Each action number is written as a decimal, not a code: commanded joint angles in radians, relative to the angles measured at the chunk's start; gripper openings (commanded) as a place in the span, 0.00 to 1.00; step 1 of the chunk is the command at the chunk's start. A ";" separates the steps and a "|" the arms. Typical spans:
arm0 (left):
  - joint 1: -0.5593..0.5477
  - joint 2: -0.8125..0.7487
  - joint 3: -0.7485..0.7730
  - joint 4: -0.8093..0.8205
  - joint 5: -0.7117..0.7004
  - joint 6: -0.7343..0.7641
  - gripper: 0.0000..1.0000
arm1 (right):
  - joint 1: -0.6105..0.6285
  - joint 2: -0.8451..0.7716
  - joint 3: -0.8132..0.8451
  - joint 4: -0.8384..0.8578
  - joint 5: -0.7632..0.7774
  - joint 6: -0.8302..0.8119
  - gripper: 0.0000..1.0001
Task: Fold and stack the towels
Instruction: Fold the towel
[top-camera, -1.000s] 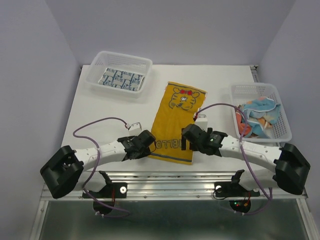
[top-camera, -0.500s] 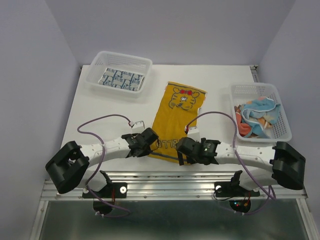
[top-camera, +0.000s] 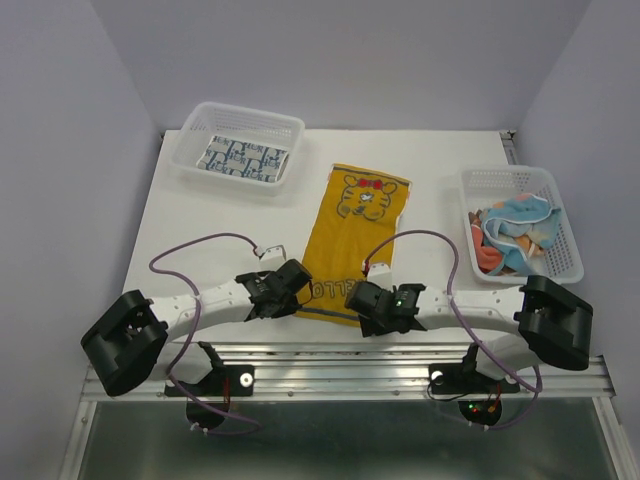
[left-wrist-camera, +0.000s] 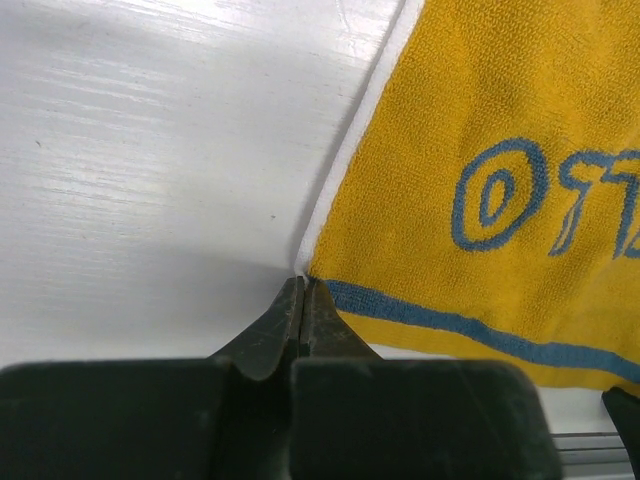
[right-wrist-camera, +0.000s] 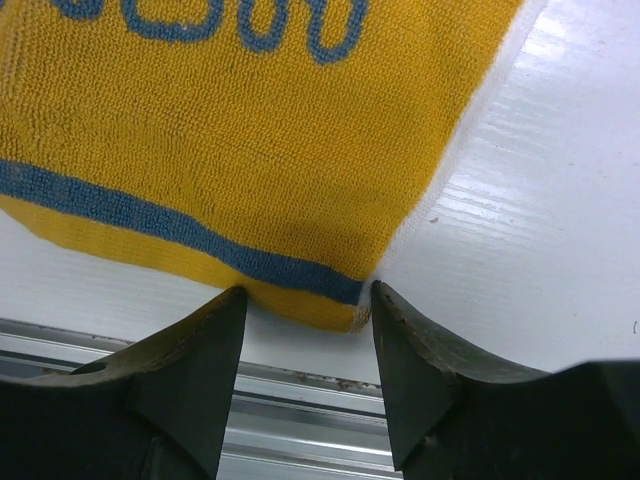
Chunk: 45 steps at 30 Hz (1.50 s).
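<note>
Top view: the yellow towel (top-camera: 355, 235) lies flat in the middle of the white table (top-camera: 200, 230), with the tiger print at its 12 o'clock end and blue lettering near the 6 o'clock end. The left gripper (top-camera: 291, 288) is at the towel's 7 o'clock corner and the right gripper (top-camera: 362, 303) is at its 5 o'clock corner. Over at 11 o'clock there's a white mesh basket (top-camera: 205, 115) holding a folded blue-and-white towel (top-camera: 240, 160). At 3 o'clock a second basket (top-camera: 560, 190) holds a crumpled heap of towels (top-camera: 515, 235), light blue and orange.

Left wrist view: the left gripper (left-wrist-camera: 303, 300) has its jaws pressed tight together, tips right on the corner of the yellow towel (left-wrist-camera: 500, 120), where the blue stripe (left-wrist-camera: 450, 325) ends. I honestly can't tell if any cloth is caught between them. The bare table (left-wrist-camera: 150, 150) fills the 9 o'clock side.

Right wrist view: the right gripper (right-wrist-camera: 306, 292) is spread, not pinching anything. Its fingers (right-wrist-camera: 190, 370) sit on either side of the corner of the yellow towel (right-wrist-camera: 250, 130), which pokes down between them. The table (right-wrist-camera: 540, 230) is off at 3 o'clock, and a metal rail (right-wrist-camera: 300, 392) runs along at 6 o'clock.
</note>
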<state>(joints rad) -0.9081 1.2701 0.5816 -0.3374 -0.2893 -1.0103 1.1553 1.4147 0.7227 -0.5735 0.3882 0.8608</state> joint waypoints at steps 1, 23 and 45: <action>0.000 -0.015 -0.014 -0.020 -0.010 0.003 0.00 | 0.007 -0.006 -0.042 0.046 -0.031 0.029 0.58; -0.038 -0.363 -0.062 -0.037 0.076 -0.059 0.00 | 0.018 -0.359 -0.083 -0.070 -0.203 -0.026 0.01; 0.192 0.146 0.489 0.259 -0.175 0.269 0.00 | -0.333 -0.125 0.245 0.164 0.201 -0.288 0.01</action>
<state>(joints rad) -0.7521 1.3525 0.9688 -0.1745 -0.4171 -0.8497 0.8795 1.2713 0.8734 -0.5224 0.5621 0.6998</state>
